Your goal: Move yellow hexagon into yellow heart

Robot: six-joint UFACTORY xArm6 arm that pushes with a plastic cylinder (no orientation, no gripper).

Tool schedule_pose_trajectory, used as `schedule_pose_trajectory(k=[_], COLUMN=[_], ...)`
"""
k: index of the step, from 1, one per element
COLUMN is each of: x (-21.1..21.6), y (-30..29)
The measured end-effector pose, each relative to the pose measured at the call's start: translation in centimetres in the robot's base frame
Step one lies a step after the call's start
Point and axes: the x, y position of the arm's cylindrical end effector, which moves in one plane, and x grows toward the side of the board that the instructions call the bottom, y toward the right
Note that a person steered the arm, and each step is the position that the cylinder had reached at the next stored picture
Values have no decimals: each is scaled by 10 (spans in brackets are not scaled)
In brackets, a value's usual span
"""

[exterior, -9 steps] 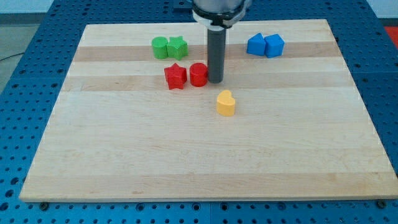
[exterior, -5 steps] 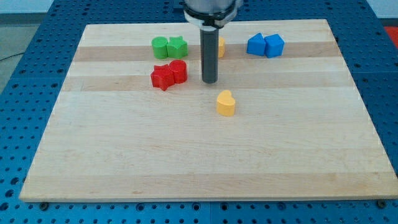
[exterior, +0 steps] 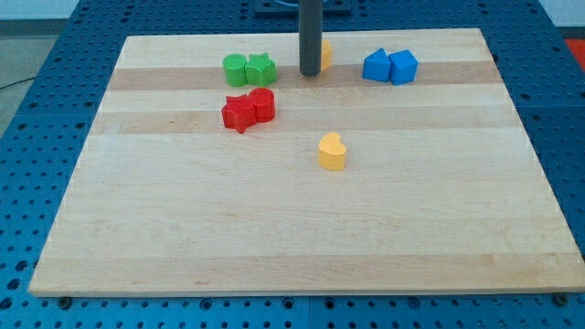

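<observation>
The yellow heart (exterior: 332, 152) stands near the middle of the wooden board (exterior: 292, 228). The yellow hexagon (exterior: 324, 56) is near the view's top, mostly hidden behind my rod; only its right edge shows. My tip (exterior: 310, 72) rests on the board just left of and in front of the hexagon, well above the heart in the view.
A green cylinder (exterior: 236, 69) and a green star (exterior: 260, 68) sit together at the upper left. A red star (exterior: 239, 113) and a red cylinder (exterior: 261, 104) touch below them. Two blue blocks (exterior: 390, 66) sit side by side at the upper right.
My tip pushed the red cylinder and red star to the left, then moved up the view to beside the yellow hexagon. The yellow heart has not moved.
</observation>
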Motion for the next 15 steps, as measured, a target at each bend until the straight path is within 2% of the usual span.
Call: schedule_pose_trajectory(k=[2, 3, 4, 5, 12, 13, 14, 15], x=[-59, -79, -82, -79, 82, 92, 77, 94], y=[-28, 3, 22, 14, 19, 21, 38, 68])
